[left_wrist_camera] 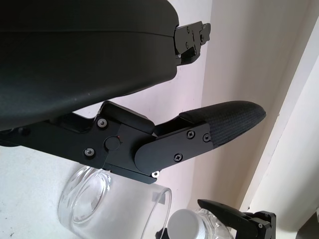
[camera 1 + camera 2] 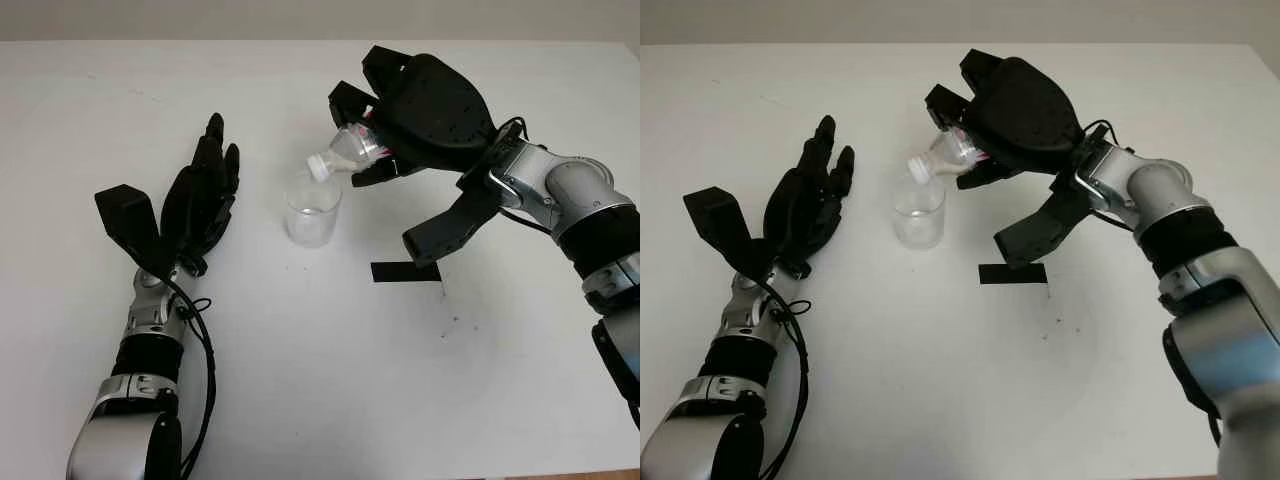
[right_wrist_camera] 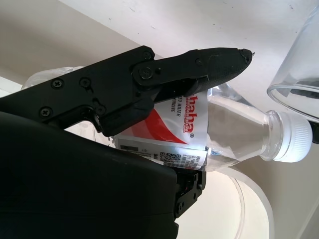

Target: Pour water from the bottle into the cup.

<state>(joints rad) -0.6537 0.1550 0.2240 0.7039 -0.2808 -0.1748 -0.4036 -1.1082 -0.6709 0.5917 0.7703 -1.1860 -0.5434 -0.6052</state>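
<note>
From the left eye view, the right hand [image 2: 400,120] clasps a small clear plastic water bottle [image 2: 350,150] with a red-and-white label, tipped so its white cap [image 2: 318,166] hangs just above the rim of a clear glass cup [image 2: 312,213] standing upright on the white tabletop [image 2: 300,380]. The cap is still on. The left hand [image 2: 200,200] is open, holding nothing, just beside the cup on its left. A strip of black tape [image 2: 405,271] lies on the tabletop near the cup's right.

In the left wrist view, the left hand's black fingers [image 1: 219,124] reach past the cup [image 1: 99,204], with the capped bottle neck [image 1: 189,226] beside it.

In the right wrist view, the right hand's fingers [image 3: 189,67] wrap the bottle's label [image 3: 174,129]; the cap [image 3: 294,142] sits close to the cup's rim [image 3: 294,94].
</note>
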